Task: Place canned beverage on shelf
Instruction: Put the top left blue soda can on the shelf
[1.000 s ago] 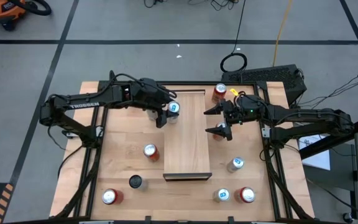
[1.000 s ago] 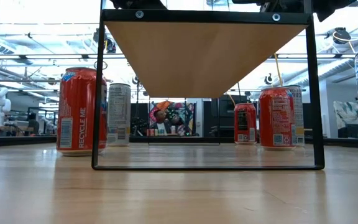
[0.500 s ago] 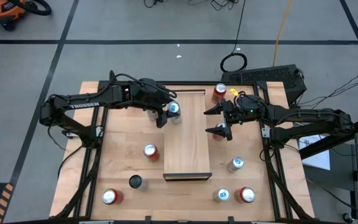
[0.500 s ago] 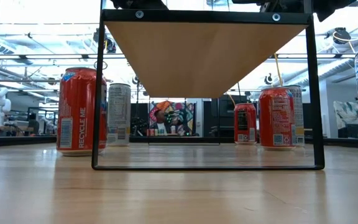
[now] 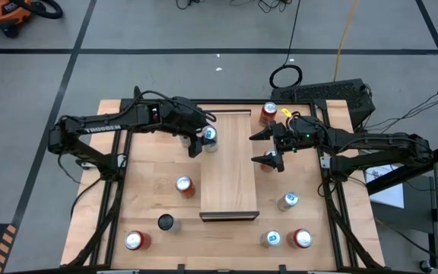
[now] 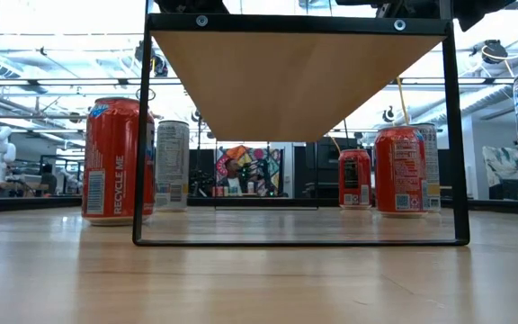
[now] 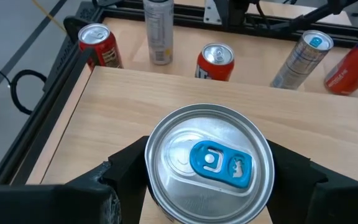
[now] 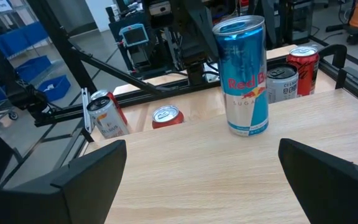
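The left claw grips a Red Bull can on the shelf; the right claw gapes beside the shelf, empty.

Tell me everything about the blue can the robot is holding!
The can is tall and slim, shiny blue and silver metal with red letters on its side. Its round silver top has a blue pull tab and looks unopened. It stands upright at the left edge of the shelf, near its far end. The left gripper has its dark fingers on both sides of it, shut on it. Nothing else touches the can.
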